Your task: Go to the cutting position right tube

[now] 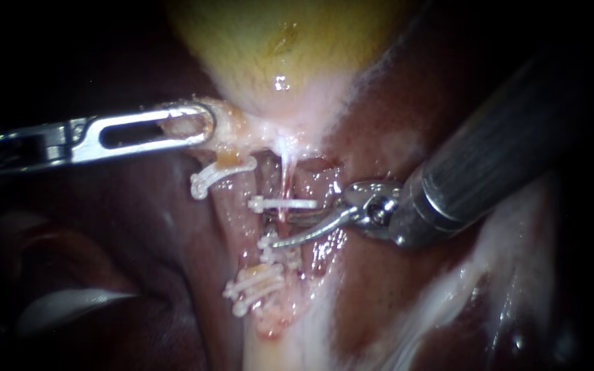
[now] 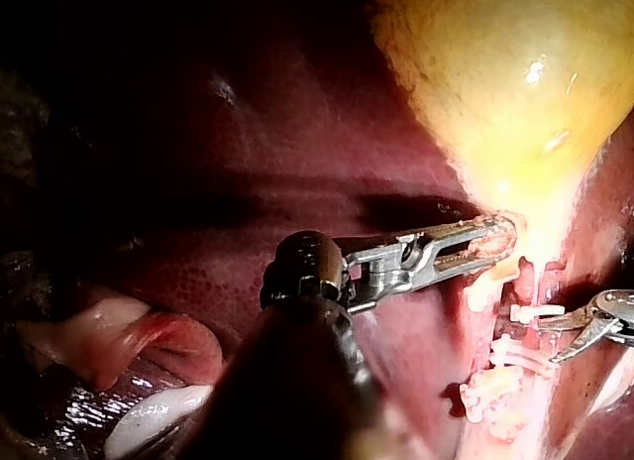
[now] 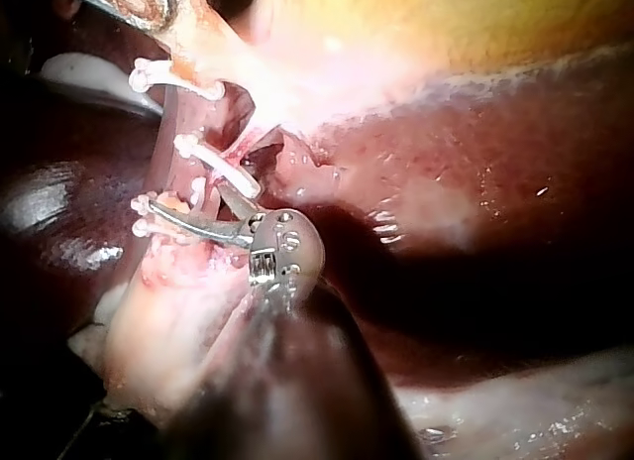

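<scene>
Left instrument [image 1: 201, 128] clamps the pale gallbladder [image 1: 276, 62] neck; right instrument [image 1: 276, 230], curved blades parted, at thin red tube [image 1: 284, 180]

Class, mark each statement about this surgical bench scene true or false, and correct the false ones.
1. The left instrument has its jaws shut on tissue at the narrow end of the gallbladder. True.
2. The right instrument has its jaws pressed together. False: a gap shows between them, so they are open.
3. The tubes below the gallbladder carry no clips. False: several white clips sit across them.
4. The right instrument's tip lies close beside the white clips. True.
</scene>
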Available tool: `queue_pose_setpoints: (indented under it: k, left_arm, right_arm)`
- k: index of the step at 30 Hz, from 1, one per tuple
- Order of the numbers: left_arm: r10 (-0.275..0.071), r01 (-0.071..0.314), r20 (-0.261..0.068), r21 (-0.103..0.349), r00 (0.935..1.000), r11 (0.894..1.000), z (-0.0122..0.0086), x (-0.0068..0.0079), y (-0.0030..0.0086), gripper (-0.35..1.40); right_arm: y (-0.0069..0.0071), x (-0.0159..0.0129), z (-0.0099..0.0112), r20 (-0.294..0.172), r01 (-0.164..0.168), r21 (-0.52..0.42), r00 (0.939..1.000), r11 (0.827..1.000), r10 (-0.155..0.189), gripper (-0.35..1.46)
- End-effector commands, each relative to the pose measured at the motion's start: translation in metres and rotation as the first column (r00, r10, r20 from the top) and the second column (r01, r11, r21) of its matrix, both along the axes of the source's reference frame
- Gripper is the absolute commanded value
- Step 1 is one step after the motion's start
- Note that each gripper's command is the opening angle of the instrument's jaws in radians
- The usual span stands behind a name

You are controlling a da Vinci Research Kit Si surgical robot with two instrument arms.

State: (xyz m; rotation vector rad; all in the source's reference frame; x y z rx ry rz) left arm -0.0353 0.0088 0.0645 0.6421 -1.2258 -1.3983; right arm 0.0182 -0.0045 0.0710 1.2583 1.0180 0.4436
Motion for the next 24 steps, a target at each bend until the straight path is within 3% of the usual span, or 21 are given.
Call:
queue_pose_setpoints:
  k: [1,12,24]
  left_arm:
    - [0.0,0.0,0.001,0.0,1.0,1.0,0.0,0.0,0.0,-0.35]
    - [0.0,0.0,0.0,0.0,1.0,1.0,0.0002,0.0,0.0,-0.35]
    - [0.0,0.0,0.0,0.0,1.0,1.0,0.0002,0.0,0.0001,-0.35]
  right_arm:
    - [-0.0001,0.0001,0.0,-0.003,-0.002,0.002,1.0,1.0,0.002,1.41]
    - [-0.0005,0.0024,0.0006,-0.072,-0.036,-0.043,0.9969,0.998,0.033,1.41]
    - [-0.0002,0.005,0.0009,-0.126,-0.115,-0.009,0.9855,0.993,0.113,1.42]
